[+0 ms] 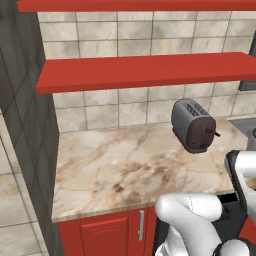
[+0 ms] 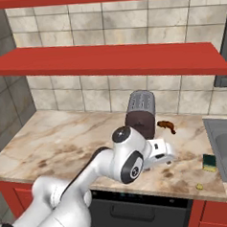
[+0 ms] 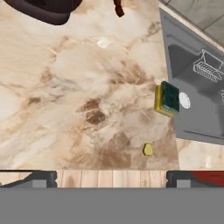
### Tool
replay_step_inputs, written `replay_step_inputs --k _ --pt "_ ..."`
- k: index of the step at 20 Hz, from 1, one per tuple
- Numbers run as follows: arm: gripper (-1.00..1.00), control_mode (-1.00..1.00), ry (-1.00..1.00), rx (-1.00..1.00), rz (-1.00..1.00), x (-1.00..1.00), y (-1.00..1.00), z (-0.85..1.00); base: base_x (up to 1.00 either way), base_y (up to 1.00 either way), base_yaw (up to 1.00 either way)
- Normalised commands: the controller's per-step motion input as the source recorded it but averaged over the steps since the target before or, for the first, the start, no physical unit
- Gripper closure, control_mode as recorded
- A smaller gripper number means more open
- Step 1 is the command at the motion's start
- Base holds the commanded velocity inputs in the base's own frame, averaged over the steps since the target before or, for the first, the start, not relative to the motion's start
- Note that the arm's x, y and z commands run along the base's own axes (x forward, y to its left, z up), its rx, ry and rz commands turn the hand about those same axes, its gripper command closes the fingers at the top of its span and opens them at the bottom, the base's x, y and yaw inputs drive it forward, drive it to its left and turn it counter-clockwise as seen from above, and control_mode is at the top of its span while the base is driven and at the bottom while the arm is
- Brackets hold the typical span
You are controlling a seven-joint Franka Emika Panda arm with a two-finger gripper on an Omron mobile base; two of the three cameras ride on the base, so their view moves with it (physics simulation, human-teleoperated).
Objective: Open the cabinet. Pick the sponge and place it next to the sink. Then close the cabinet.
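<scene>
The sponge, a small yellow block with a dark green top, lies flat on the marble counter against the left rim of the grey metal sink. It also appears as a small block, the sponge, beside the sink. My gripper hovers above the counter's front edge, left of the sponge and apart from it, open with nothing between its fingers. From the right base, the gripper hangs in front of the toaster. A red cabinet door with a metal handle under the counter looks shut.
A grey-brown toaster stands at the back of the counter, with a small brown object to its right. A tiny yellow crumb lies near the counter's front edge. Two red shelves hang above. A dark dishwasher front sits below the counter.
</scene>
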Motion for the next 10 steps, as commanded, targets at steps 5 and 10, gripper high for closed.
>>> replay_step_inputs --k 5,10 --pt "-1.00 -1.00 0.00 -0.14 0.05 -0.03 1.00 0.90 0.00 0.00 0.00" --pt "-1.00 -1.00 0.00 -0.06 0.10 -0.02 1.00 0.66 0.00 0.00 0.00"
